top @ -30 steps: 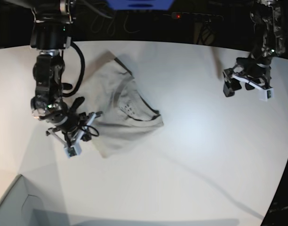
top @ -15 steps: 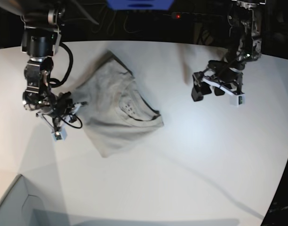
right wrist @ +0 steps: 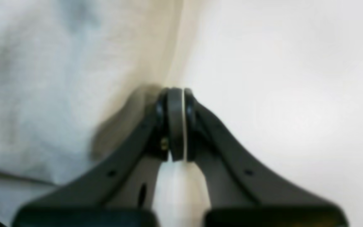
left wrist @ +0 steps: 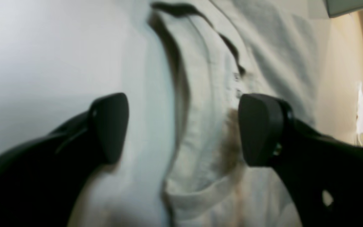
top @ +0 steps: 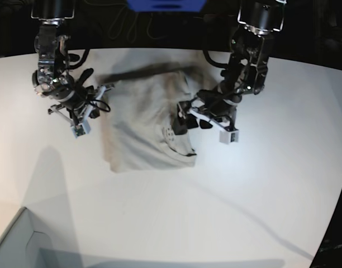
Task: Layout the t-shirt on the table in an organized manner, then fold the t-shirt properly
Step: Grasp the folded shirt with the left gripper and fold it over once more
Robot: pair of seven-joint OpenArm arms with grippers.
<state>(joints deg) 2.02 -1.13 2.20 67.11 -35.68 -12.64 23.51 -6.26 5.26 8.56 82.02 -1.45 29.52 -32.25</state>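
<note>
Base view: the t-shirt (top: 140, 125) lies bunched and partly doubled over on the table (top: 260, 190), in its far half and nearer the left edge than the right, neck opening facing the right edge
T-shirt shape: rumpled, lower hem toward the near edge, a dark shadowed ridge along its far side
Left gripper (top: 203, 123): jaws spread wide, hanging over the shirt's right side at the collar
Left wrist view: the two black fingers (left wrist: 109, 126) straddle the ribbed neck band (left wrist: 175, 94); neither pad visibly touches cloth
Right gripper (top: 81, 120): jaws pressed together, at the shirt's left edge
Right wrist view: closed tips sit right on the cloth border; blurred, so whether fabric is pinched between them cannot be told
Pale box (top: 14, 245): at the near left corner, well apart from the shirt
</note>
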